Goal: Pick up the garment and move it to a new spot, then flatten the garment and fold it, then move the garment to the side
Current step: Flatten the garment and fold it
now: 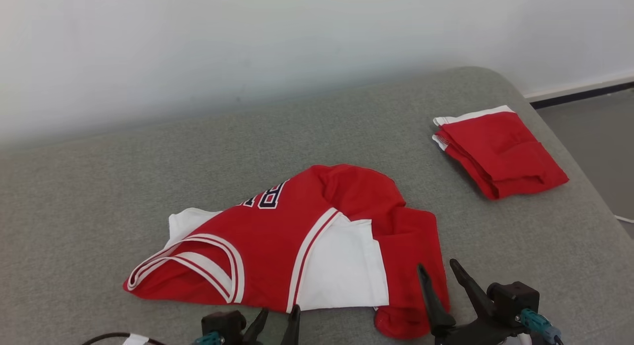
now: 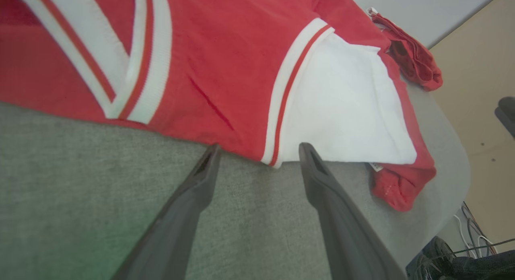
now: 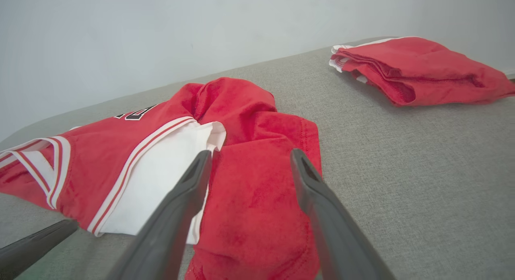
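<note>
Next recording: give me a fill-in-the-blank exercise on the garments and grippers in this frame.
1. The crumpled jersey lies on a ___ padded surface.
2. The folded red garment lies on the robot's ___ of the jersey, apart from it.
3. The left gripper and right gripper both stand ___, holding nothing.
4. The jersey's striped trim is red and ___.
Missing words: grey; right; open; white.

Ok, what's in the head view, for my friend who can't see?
A crumpled red and white jersey lies on a grey padded surface, a folded red garment far right. The open left tool and right tool rise from the bottom.
</note>
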Available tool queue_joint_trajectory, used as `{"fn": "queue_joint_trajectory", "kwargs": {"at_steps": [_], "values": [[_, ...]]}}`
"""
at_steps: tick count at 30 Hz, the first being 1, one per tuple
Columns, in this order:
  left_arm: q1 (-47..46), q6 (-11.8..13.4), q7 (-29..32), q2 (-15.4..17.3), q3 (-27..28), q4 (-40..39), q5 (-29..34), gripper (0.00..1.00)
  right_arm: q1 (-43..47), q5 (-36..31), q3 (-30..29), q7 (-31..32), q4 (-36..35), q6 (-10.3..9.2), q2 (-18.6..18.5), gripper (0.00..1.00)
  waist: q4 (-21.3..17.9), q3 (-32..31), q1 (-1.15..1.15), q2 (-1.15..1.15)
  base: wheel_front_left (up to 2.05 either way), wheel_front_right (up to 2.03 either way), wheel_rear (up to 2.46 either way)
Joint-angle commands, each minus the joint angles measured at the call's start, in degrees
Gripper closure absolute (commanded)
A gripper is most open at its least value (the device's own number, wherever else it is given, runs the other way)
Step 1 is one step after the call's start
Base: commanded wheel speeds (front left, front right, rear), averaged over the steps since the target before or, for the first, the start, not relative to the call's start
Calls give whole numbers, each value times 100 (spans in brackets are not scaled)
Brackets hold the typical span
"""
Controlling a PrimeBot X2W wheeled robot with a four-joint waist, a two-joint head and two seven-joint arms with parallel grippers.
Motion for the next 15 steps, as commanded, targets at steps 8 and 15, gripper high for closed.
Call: {"fn": "queue_joint_trajectory", "kwargs": {"at_steps": [8,15], "values": [[-407,180,-209,-2,-428,394,172,0,-101,-20,-21,-57,16,-14,0,0,-297,163,0,0,0,0,0],[-760,481,-383,82,-775,976,731,67,-108,24,-18,-100,51,-14,1,0,-262,196,0,0,0,0,0]]}}
